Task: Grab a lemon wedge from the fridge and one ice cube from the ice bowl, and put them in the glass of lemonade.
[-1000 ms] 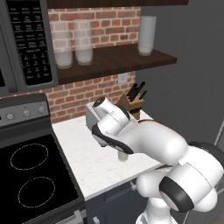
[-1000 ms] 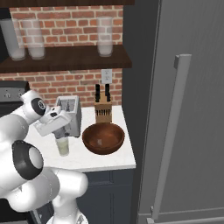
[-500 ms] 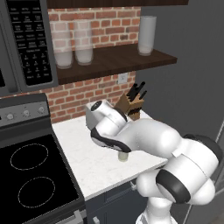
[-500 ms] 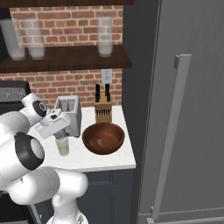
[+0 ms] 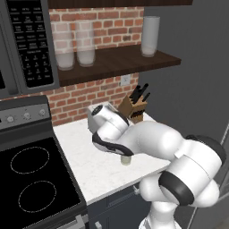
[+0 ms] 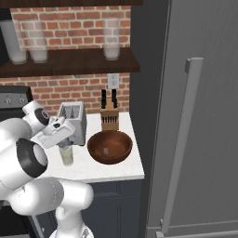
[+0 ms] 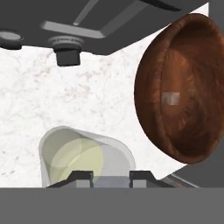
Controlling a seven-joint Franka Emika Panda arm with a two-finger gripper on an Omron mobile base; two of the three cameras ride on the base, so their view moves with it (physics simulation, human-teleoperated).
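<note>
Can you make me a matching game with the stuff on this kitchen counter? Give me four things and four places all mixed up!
Things:
1. bowl
2. glass of lemonade
3. knife block
4. tall glasses

Places:
A. up on the dark shelf
B. right under the claw
C. at the brick wall, behind the bowl
D. on the counter between the lemonade and the fridge

Pairs: 1-D, 2-B, 3-C, 4-A
</note>
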